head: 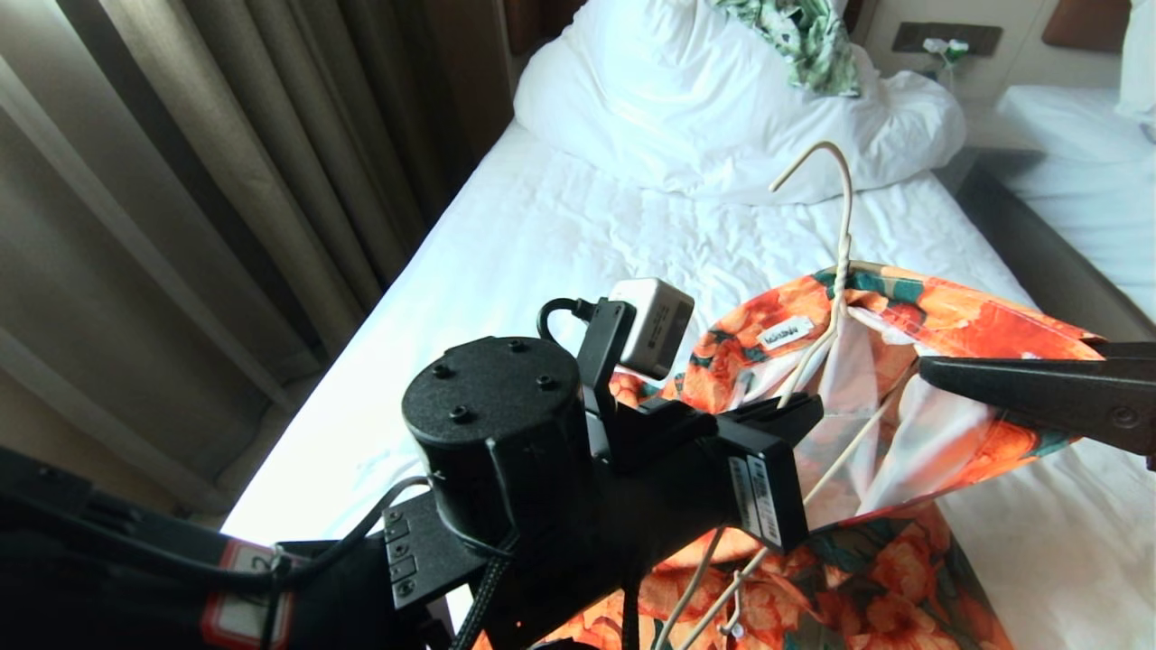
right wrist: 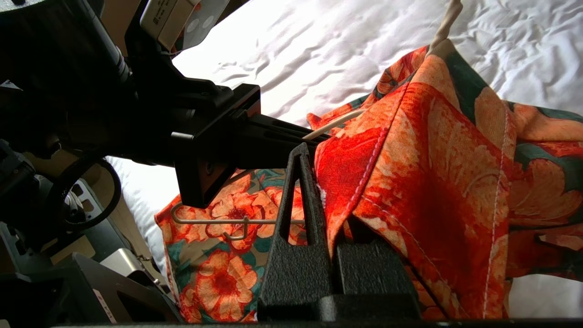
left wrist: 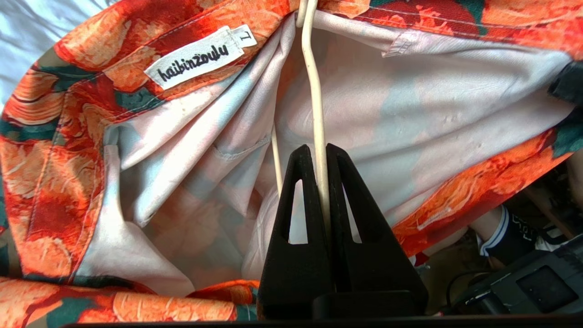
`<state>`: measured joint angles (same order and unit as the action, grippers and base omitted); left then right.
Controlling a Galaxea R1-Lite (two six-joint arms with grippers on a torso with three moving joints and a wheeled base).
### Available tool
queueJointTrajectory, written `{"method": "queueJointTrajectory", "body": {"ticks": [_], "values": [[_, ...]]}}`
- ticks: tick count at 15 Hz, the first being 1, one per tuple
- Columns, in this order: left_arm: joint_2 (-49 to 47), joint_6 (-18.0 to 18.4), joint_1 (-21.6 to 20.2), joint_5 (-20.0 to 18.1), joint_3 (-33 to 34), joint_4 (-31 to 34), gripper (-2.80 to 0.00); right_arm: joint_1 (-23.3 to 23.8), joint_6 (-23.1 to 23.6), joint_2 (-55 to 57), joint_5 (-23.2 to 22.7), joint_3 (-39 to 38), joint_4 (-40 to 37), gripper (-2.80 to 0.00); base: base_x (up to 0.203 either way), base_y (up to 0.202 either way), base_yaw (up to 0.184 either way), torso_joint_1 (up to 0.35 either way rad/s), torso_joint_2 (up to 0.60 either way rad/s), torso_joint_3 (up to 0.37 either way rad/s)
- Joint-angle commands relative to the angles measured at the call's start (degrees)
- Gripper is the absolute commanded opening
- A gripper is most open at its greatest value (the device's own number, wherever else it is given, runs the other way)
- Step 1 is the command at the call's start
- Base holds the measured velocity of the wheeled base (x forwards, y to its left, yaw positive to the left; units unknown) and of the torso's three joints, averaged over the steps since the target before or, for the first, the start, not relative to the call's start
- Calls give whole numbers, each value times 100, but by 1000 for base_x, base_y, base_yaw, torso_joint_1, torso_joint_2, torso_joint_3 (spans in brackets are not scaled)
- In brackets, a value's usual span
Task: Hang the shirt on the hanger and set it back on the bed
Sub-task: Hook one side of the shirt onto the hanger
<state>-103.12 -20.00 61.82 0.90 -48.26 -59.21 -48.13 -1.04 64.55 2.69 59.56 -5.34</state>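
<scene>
Over the bed (head: 542, 235), the left gripper (left wrist: 321, 155) pinches the hanger (left wrist: 312, 91) inside the shirt (head: 948, 325); the right gripper (right wrist: 325, 182) is clamped on the shirt's fabric edge. Threading seems underway; next, the right must draw the cloth over the hanger's free shoulder.

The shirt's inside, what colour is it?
The shirt is pale whitish-pink inside, with the flowers faintly showing through; the left wrist view shows it best.

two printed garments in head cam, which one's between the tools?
The shirt with orange flowers, near the foot of the bed: left tool pinches the hanger inside it, right tool grips its fabric. The green-and-white garment lies untouched on the bunched-up duvet.
</scene>
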Motion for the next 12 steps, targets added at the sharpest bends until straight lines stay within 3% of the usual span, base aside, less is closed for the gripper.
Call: {"method": "queueJointTrajectory", "body": {"ticks": [1, 3, 4, 12], "values": [[20, -12, 32, 7, 10, -50, -280, -29, 7, 23, 21, -59, -2, -280, 0, 0, 0, 0, 0, 0], [46, -30, 32, 5, 28, -80, -280, -29, 7, 23, 21, -45, 6, -280, 0, 0, 0, 0, 0, 0], [60, -30, 32, 7, 36, -103, -280, -29, -2, 23, 28, -41, -2, 0, 0, 0, 0, 0, 0, 0], [9, -219, 198, -54, 288, -1288, -280, -21, -216, -1, 40, 49, -33, 0, 0, 0, 0, 0, 0, 0]]}}
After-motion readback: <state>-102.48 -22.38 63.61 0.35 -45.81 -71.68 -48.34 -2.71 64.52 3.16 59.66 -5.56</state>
